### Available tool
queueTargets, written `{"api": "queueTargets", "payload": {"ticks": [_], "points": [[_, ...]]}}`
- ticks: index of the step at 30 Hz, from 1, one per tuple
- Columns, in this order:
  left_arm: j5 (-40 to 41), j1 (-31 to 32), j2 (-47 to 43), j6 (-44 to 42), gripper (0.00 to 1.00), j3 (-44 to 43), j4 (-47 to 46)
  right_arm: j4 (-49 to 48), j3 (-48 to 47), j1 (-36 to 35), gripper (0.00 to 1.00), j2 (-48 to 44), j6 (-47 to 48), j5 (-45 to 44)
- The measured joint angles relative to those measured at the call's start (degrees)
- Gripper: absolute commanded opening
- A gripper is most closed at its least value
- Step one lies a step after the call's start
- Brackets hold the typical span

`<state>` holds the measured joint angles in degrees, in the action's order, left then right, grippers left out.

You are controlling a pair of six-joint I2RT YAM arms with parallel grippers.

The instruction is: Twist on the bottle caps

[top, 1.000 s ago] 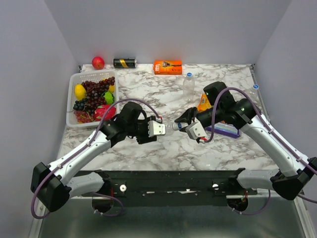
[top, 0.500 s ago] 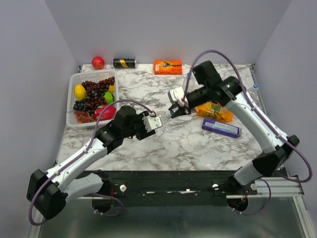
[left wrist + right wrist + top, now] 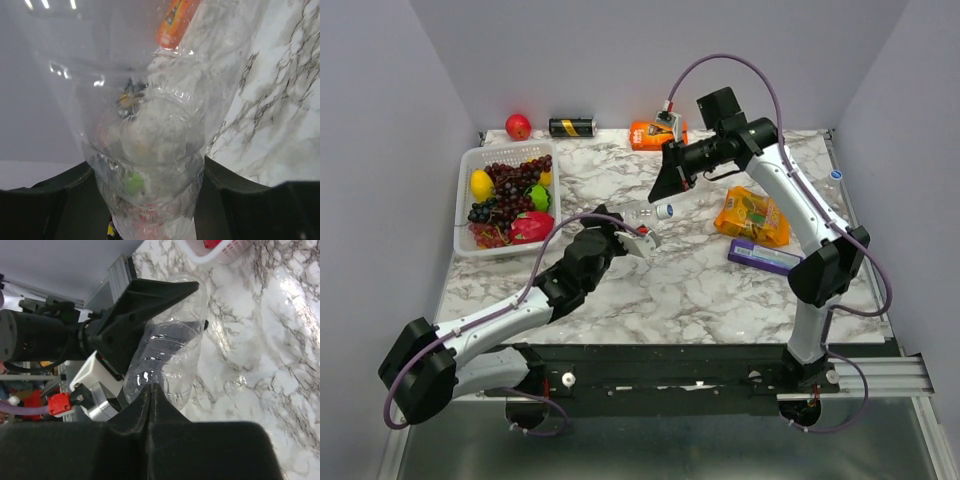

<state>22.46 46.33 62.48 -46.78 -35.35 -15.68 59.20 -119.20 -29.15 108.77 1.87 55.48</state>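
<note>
My left gripper (image 3: 628, 238) is shut on a clear bottle (image 3: 642, 215) and holds it tilted above the table's middle, its neck pointing back right. A blue cap (image 3: 665, 211) sits on that neck. In the left wrist view the bottle (image 3: 150, 125) fills the gap between my two black fingers (image 3: 235, 200). My right gripper (image 3: 658, 192) hovers just above and behind the cap, shut and empty. In the right wrist view its fingertips (image 3: 150, 387) are pressed together, with the bottle (image 3: 167, 360) beyond them. Another blue cap (image 3: 835, 175) lies at the table's right edge. The other bottles are hidden.
A white basket (image 3: 468, 160) of fruit stands at the left. A red apple (image 3: 518, 126), a black-and-gold can (image 3: 572, 127) and an orange box (image 3: 650, 135) line the back edge. An orange snack bag (image 3: 752, 215) and a purple packet (image 3: 767, 258) lie at the right.
My right gripper has left the bottle's neck and moved back. My left gripper has kept the bottle and swung its neck toward the back.
</note>
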Motion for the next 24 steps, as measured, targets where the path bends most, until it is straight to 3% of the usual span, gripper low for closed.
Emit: {"api": "queueTargets", "payload": {"ticks": [3, 6, 11, 16, 24], "points": [[1.57, 0.52, -0.22, -1.38, 0.0, 1.14, -1.53, -0.37, -1.07, 0.04, 0.43, 1.25, -4.0, 0.39], [0.37, 0.46, -1.51, 2.49, 0.0, -0.28, 1.05, -5.81, -0.48, 0.74, 0.58, 0.22, -5.57, 0.44], [-13.49, -4.0, -5.55, 20.15, 0.0, -4.7, 13.29, -27.36, 18.16, 3.23, 0.64, -13.6, -8.11, 0.28], [-29.09, -9.11, -6.84, 35.21, 0.0, -5.14, 18.67, -42.29, 26.21, 3.67, 0.68, -21.77, -9.35, 1.38], [-41.31, -12.13, -4.98, 45.4, 0.0, -6.56, 19.69, -49.51, 30.38, 0.52, 0.71, -21.97, -10.01, 0.83]]}}
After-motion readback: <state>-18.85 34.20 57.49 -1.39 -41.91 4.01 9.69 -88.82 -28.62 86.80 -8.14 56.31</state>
